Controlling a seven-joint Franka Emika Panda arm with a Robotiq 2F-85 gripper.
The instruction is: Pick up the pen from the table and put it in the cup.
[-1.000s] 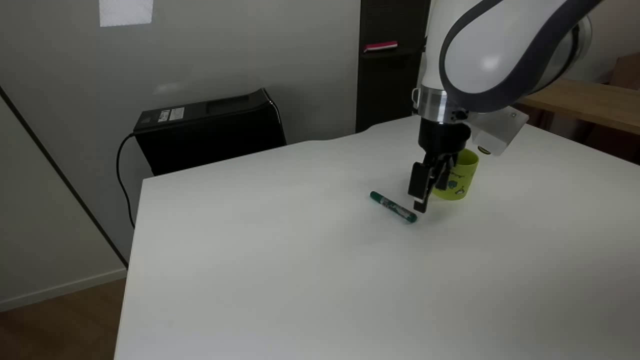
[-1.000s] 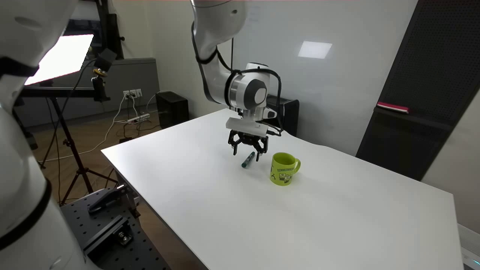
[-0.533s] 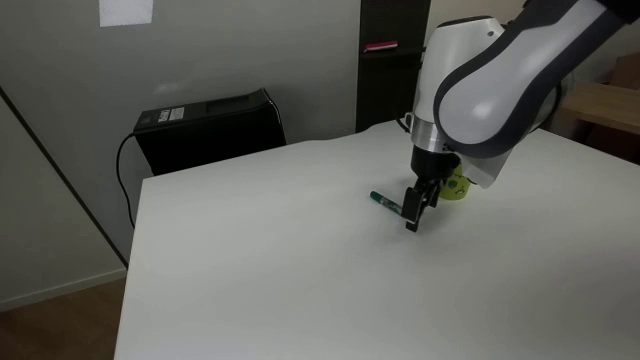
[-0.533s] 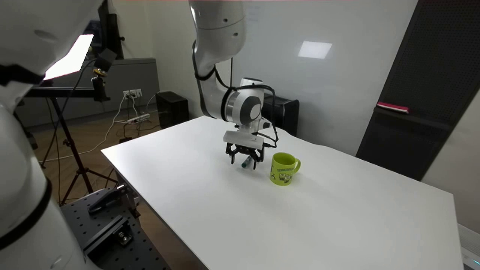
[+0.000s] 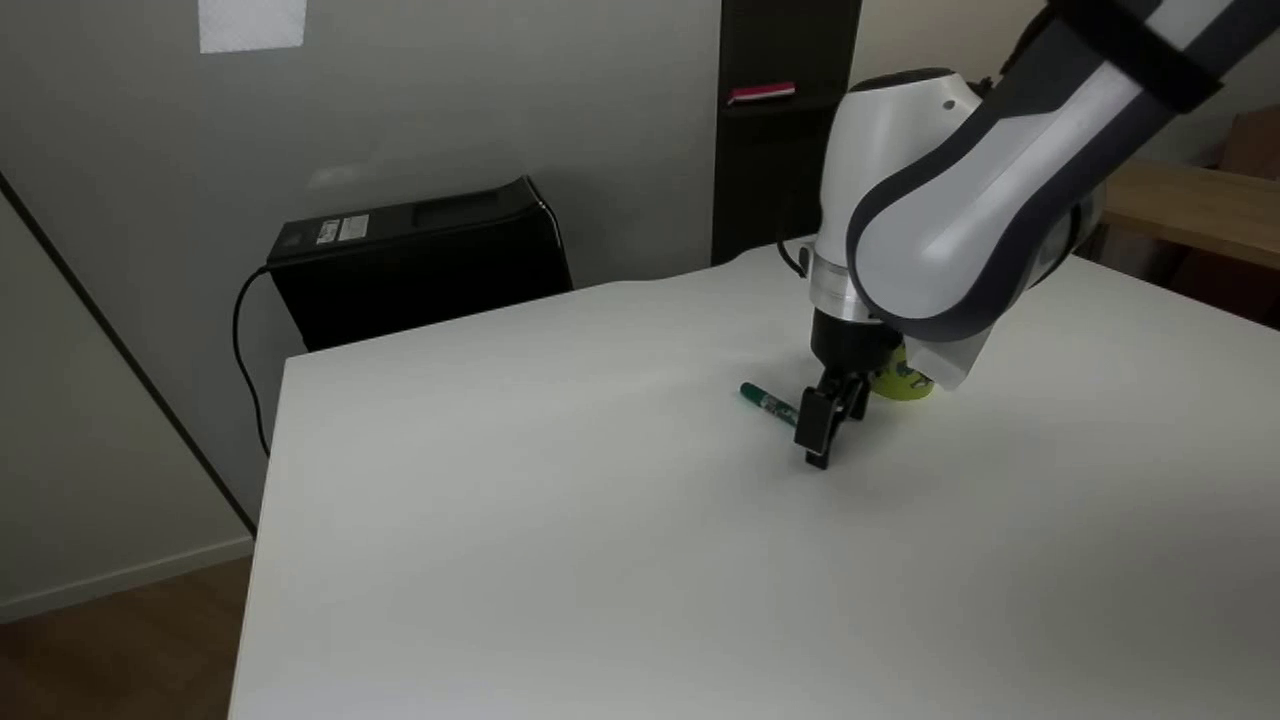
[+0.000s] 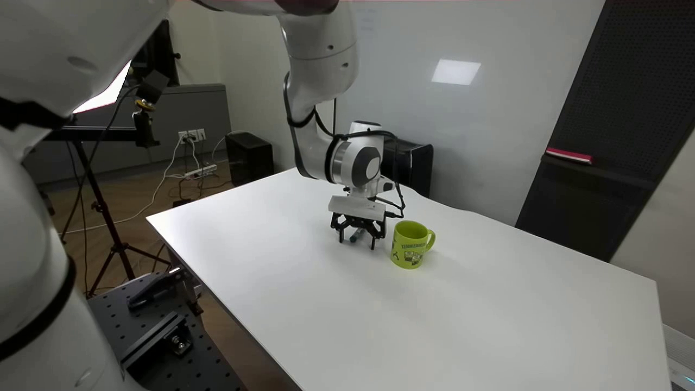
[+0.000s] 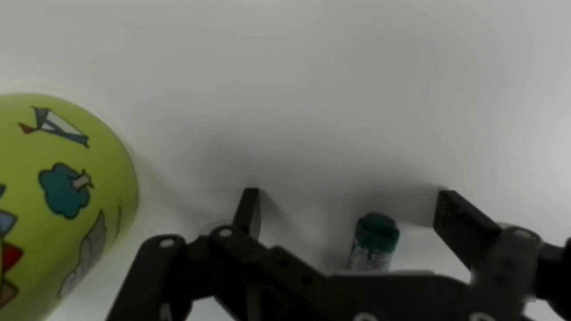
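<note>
While coming down near the cup [image 5: 903,380] in an exterior view, gets lower than a second ago with the black gripper [image 5: 838,440]. Now hides one end of the pen [image 5: 772,406], unlike back then. No bump to the pen or the cup, as far as can be seen. Probably means almost time for a pinch, with the trip to the cup still to do. As for the pen: flat on the white table [image 5: 520,520], lying on a slant, with its free end [image 5: 750,391] farther from the cup and its hidden end nearer to the cup. Aimed past the cup, not at it.

In an exterior view, on the side of the cup away from its handle [image 6: 431,239]: the pen again, partly under the gripper. Lower here too than a second ago, with spread fingers [image 6: 373,243] on both sides of the pen. Pointing past the cup here too, with the rest of its length behind the gripper.

In the wrist view, near the cup: only one green end [image 7: 378,227] of the pen, in the gap between the fingers, closer to the finger farther from the cup. Nothing held, with both fingers wide apart. With the long way of the pen straight through the gap, likely good for a squeeze from both sides. Maybe a grab too close to that end, though.
</note>
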